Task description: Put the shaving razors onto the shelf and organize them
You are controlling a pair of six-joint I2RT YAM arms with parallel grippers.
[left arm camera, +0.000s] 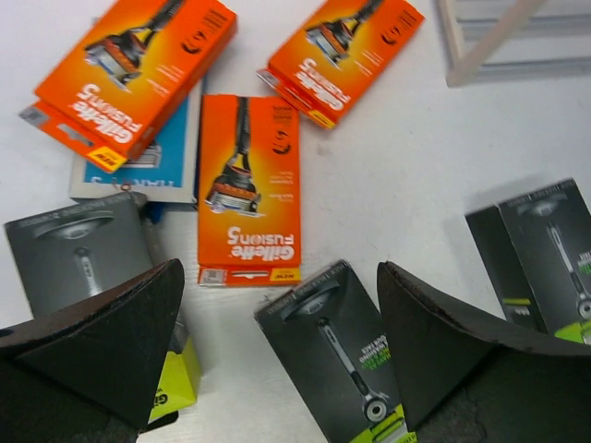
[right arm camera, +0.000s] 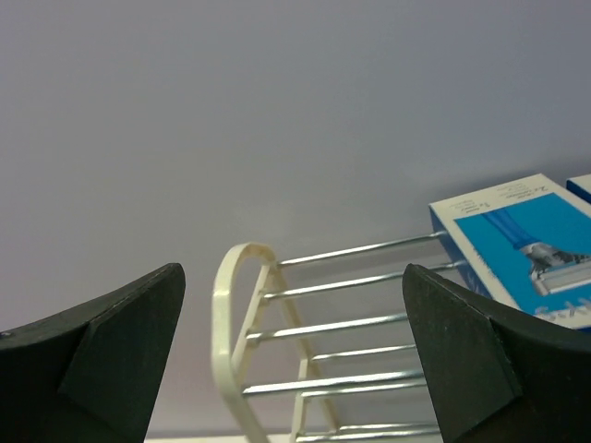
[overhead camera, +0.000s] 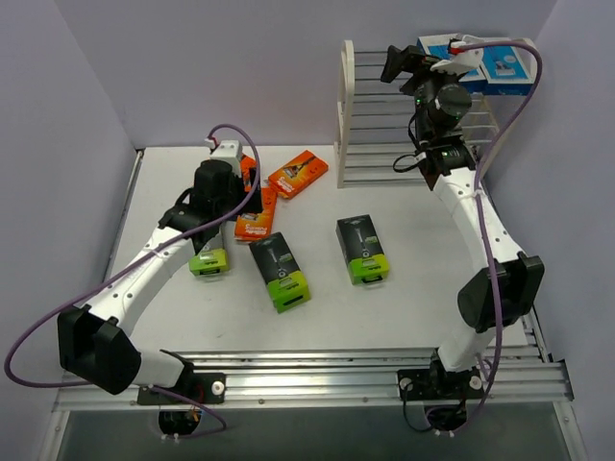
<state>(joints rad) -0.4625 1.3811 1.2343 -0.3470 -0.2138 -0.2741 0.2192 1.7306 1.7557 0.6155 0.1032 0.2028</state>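
Lavender walls enclose a white table (overhead camera: 413, 307). At its 1 o'clock corner stands the shelf (overhead camera: 348, 96), with two blue razor packs (overhead camera: 502, 65) lying on its top tier. At their 9 o'clock, the right gripper (right arm camera: 291, 269) hangs by that tier, jaws wide apart and holding nothing. Toward 10 o'clock the left gripper (left arm camera: 279, 268) — also spread wide and empty — hovers over three orange packs (left arm camera: 249, 180). A third blue pack (left arm camera: 166, 152) lies partly under one of them. Three black-and-lime packs (overhead camera: 281, 271) lie from 9 o'clock to the centre.
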